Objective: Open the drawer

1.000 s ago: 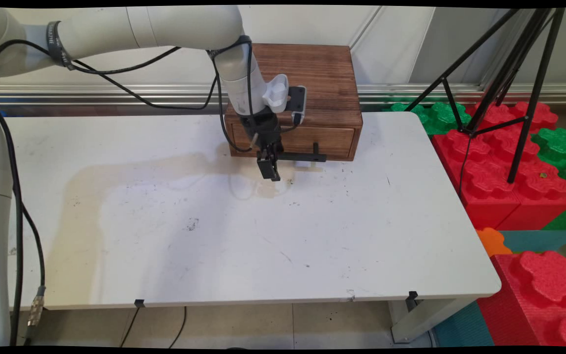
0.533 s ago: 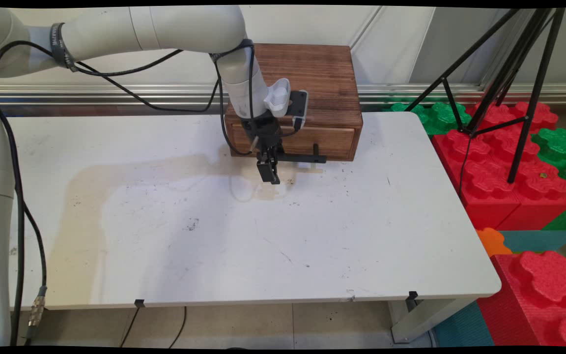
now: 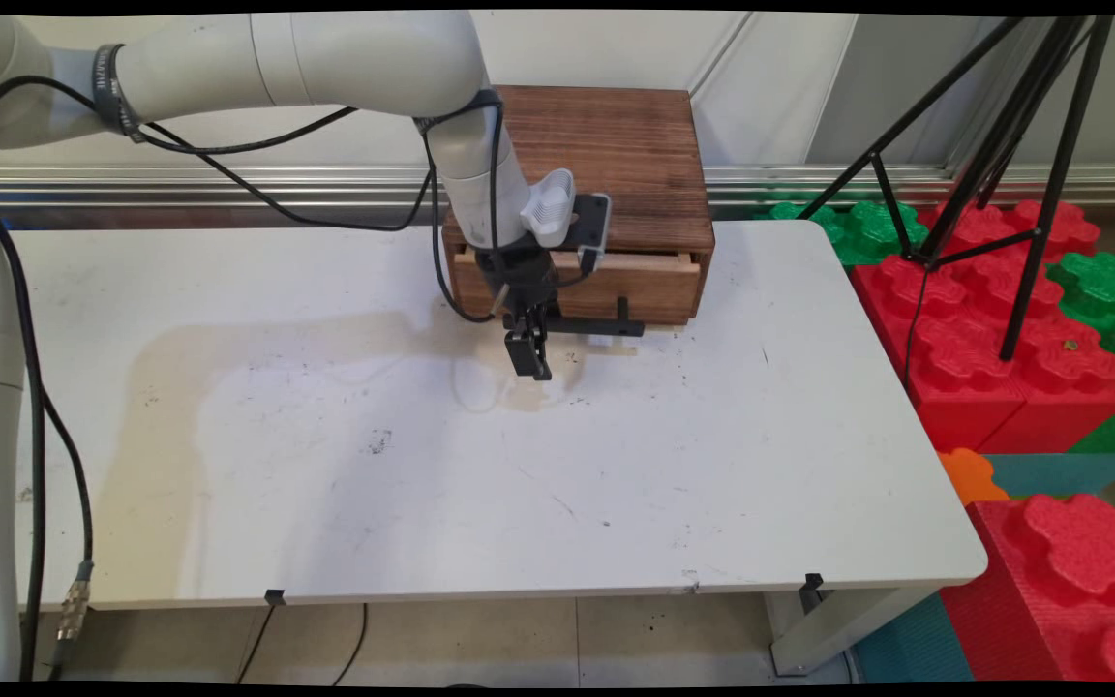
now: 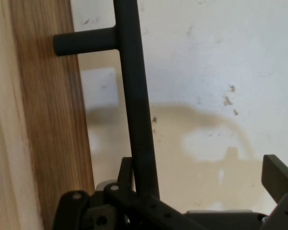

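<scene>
Drawer [image 3: 577, 281] now drawn slightly out of the wooden box [image 3: 606, 155], where it sat flush a second ago.
The gripper [image 3: 528, 353] points down at the left end of the black bar handle [image 3: 585, 327]; the hand view shows the handle [image 4: 136, 110] running between the fingers, one finger [image 4: 278, 177] standing well apart from it, so the jaws appear open. The box stands at the far edge of the white table [image 3: 422, 465].

The drawer [image 3: 616, 276] has slid out a little, its handle [image 3: 582, 326] nearer with the pincer [image 3: 528, 353].
</scene>
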Motion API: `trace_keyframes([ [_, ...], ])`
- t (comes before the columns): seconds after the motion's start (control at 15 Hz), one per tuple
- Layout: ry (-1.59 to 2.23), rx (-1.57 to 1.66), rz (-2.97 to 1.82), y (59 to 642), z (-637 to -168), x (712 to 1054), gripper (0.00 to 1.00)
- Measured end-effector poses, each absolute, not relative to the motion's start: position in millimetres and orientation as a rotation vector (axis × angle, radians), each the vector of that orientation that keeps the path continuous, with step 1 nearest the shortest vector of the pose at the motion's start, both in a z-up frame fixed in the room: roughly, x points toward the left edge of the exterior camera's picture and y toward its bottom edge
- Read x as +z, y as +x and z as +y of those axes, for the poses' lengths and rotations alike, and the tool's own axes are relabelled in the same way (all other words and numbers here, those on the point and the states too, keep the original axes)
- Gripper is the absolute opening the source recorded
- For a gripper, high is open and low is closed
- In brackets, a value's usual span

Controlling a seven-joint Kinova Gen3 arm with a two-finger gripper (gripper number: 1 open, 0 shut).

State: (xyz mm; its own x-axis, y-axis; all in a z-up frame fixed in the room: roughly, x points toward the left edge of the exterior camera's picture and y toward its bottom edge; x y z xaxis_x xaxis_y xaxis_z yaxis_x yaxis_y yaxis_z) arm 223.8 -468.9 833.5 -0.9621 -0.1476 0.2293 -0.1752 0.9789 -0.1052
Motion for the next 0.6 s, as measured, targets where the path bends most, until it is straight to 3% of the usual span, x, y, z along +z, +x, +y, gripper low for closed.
trace_keyframes([
  [0.6,0.224,0.132,-2.898,213.5,-441.6,832.1,1.0],
])
